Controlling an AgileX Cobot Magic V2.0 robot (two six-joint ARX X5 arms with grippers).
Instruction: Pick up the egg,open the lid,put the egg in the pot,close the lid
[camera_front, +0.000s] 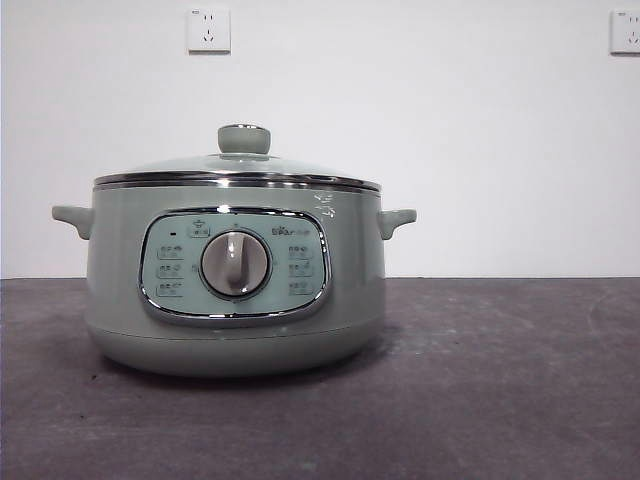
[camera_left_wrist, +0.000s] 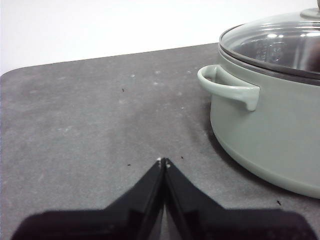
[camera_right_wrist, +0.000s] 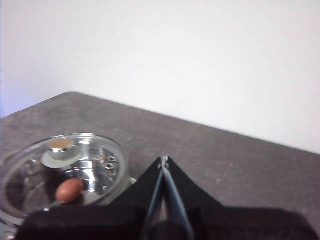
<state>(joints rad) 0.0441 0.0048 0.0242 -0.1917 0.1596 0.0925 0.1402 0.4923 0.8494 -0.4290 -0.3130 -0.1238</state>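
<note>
Sage-green and by far the biggest thing here, the pot (camera_front: 235, 290) stands on the dark grey worktop (camera_front: 500, 380) with its dial panel facing the front camera and its two small side handles sticking out. On it sits the glass lid (camera_front: 240, 168), steel rim seated all round and knob upright, so it reads as fully down. Through the glass in the right wrist view a small reddish-brown egg (camera_right_wrist: 69, 190) shows inside the pot, just beside the knob as seen from above. Judging from how things lie, the egg is in and the lid is on, so the task looks to be at its end; what is left seems only to keep both arms clear of the pot. The left gripper (camera_left_wrist: 164, 161) hangs low over the worktop beside the pot's handle, fingers pressed together with nothing between them. The right gripper (camera_right_wrist: 163, 159) is raised above and to one side of the lid, its fingers likewise closed and empty. The front view shows neither arm, and the egg cannot be seen there at all. The left wrist view cuts off most of the pot and the knob, and the right wrist view is soft, with the lid's near edge hidden behind the gripper
</note>
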